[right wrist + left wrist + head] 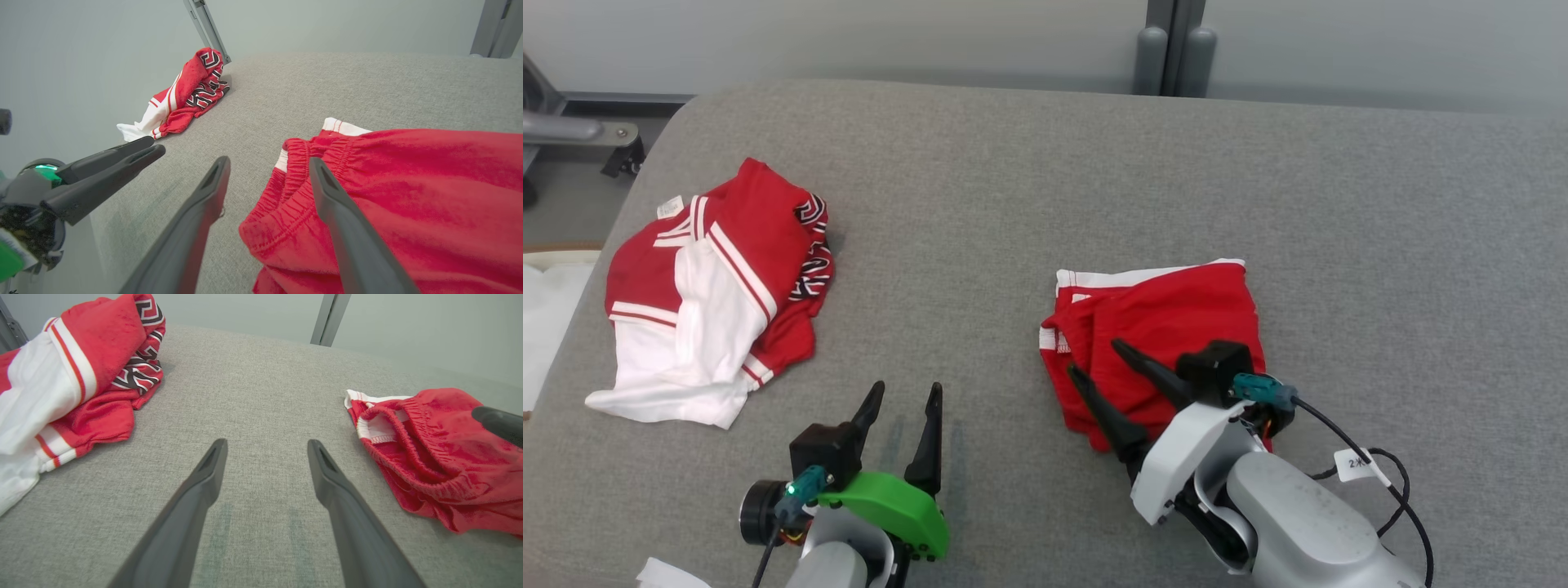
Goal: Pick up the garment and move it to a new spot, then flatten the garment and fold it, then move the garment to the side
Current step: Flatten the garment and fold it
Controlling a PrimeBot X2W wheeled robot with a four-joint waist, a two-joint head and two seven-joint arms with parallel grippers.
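Right claw (1093, 356) is spread wide and holds nothing. Its fingers straddle the near-left edge of the red shorts (1176, 310), one over the elastic waistband, the other over bare bench (1094, 163). Can't tell whether the tips touch the cloth or hover just off it.

Left claw (907, 385) is also spread wide and empty, over bare bench near-left of centre, well apart from both garments.

Shorts lie right of centre on the near side, folded into a compact, rough square. Waistband and white trim sit toward the left and far edges; hems not aligned. Red-and-white garment heap (711, 286) sits far left, neither claw on it.

My read: shorts are down at their spot, flattened and folded. Next move calls for the right claw only: it backs off, open, to the right of the shorts, left stays where it is.
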